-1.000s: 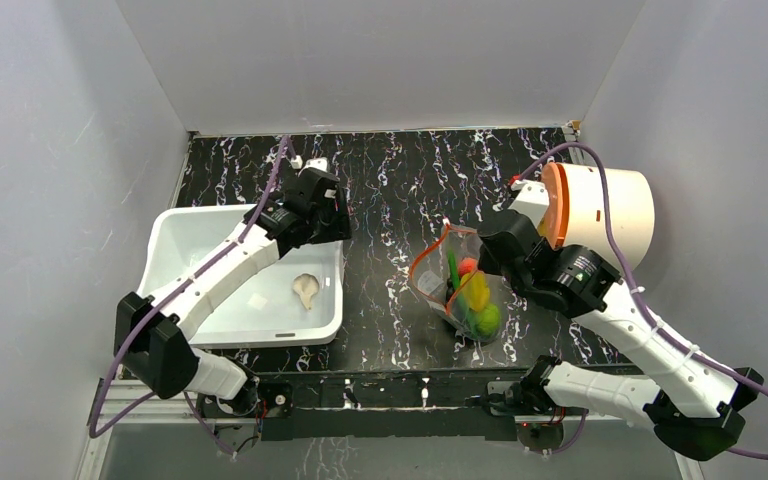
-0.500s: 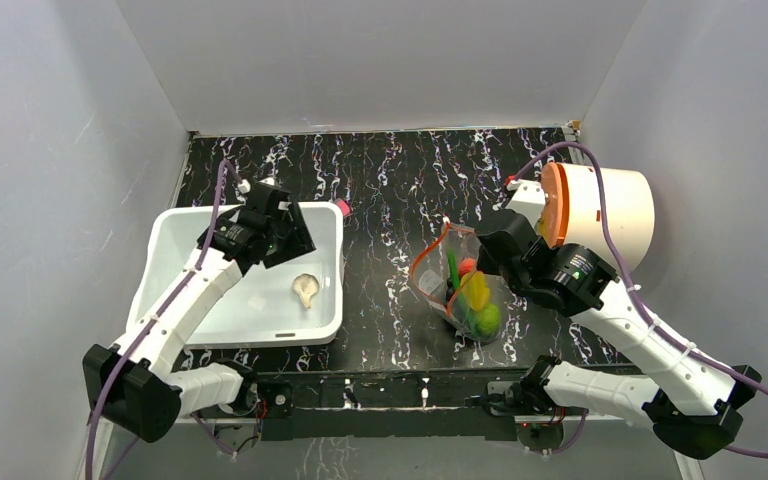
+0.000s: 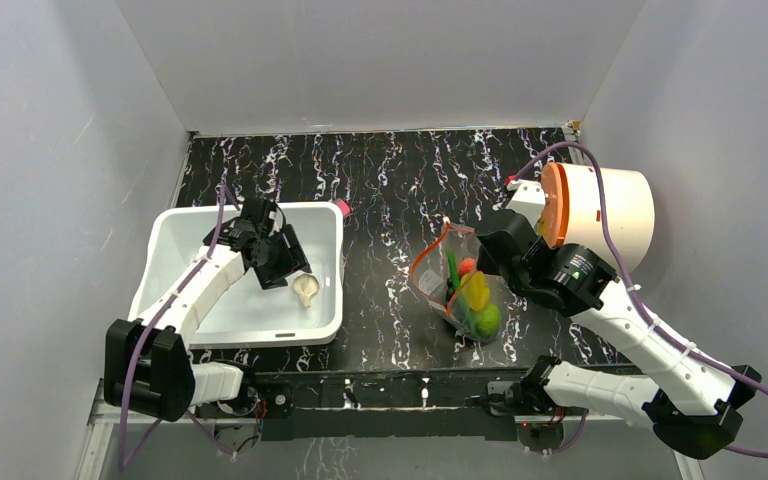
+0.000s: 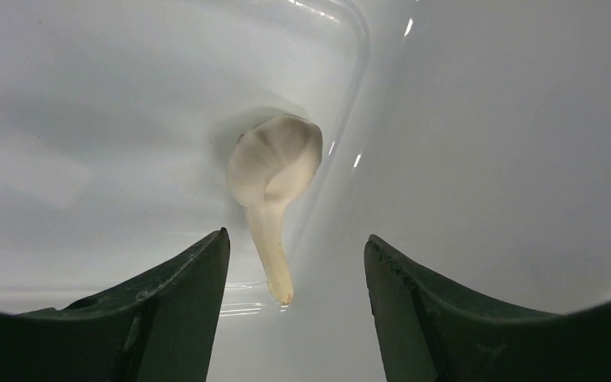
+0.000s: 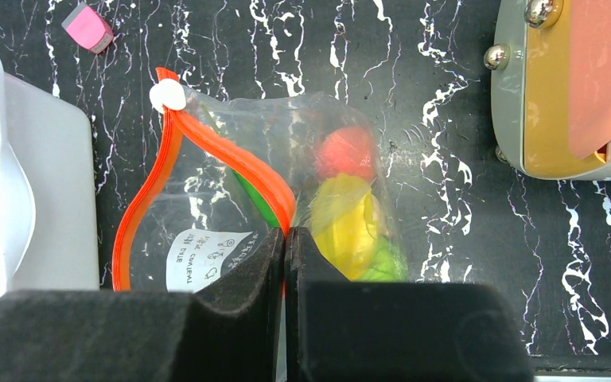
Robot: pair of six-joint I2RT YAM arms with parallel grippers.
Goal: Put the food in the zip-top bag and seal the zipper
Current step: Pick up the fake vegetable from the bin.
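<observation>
A beige garlic (image 4: 274,171) lies in the white bin near its right wall, also visible from above (image 3: 306,290). My left gripper (image 4: 296,255) hangs open just over it, the garlic's stem pointing into the gap between the fingers without touching them. The clear zip-top bag (image 3: 465,295) stands mouth-open on the black table. My right gripper (image 5: 286,235) is shut on its orange-red zipper (image 5: 139,215) at the right side of the rim. Inside the bag sit an orange ball (image 5: 344,151), a yellow piece (image 5: 350,223), a green ball (image 5: 382,263) and a green pod (image 5: 254,199).
The white bin (image 3: 175,250) takes up the table's left side. A small pink block (image 3: 341,208) rests beside its far right corner. A large white and orange cylinder (image 3: 610,210) lies at the right, close behind my right arm.
My left gripper has swung from above the bin's far right corner into the bin and come down over the garlic. The right arm and bag have stayed put.
</observation>
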